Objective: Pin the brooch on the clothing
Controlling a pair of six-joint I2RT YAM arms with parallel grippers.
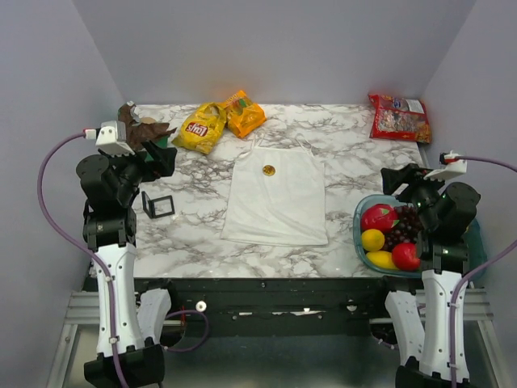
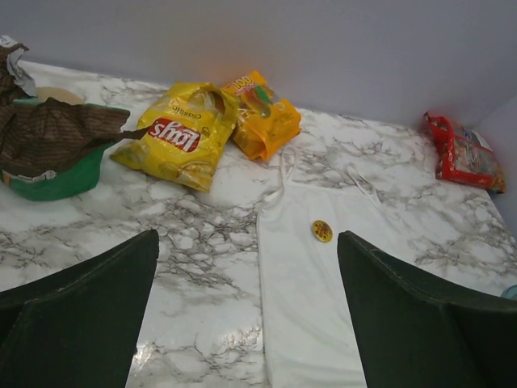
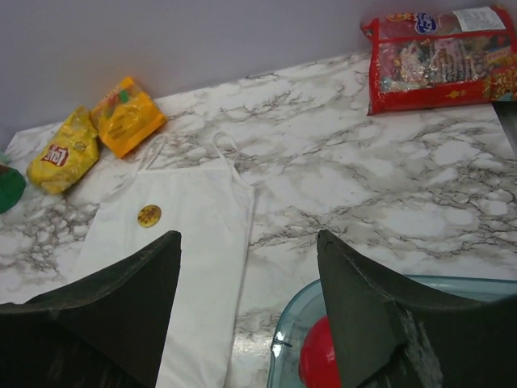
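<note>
The brooch (image 1: 268, 170) is lying on the chest of the white top (image 1: 276, 212), which is lying flat mid-table with its straps toward the far edge. Whether it is pinned, I cannot tell. The left gripper (image 2: 246, 238) is hovering near the left edge, jaws wide and empty. The right gripper (image 3: 248, 236) is hanging wide and empty by the bowl (image 1: 356, 222) at the right edge.
</note>
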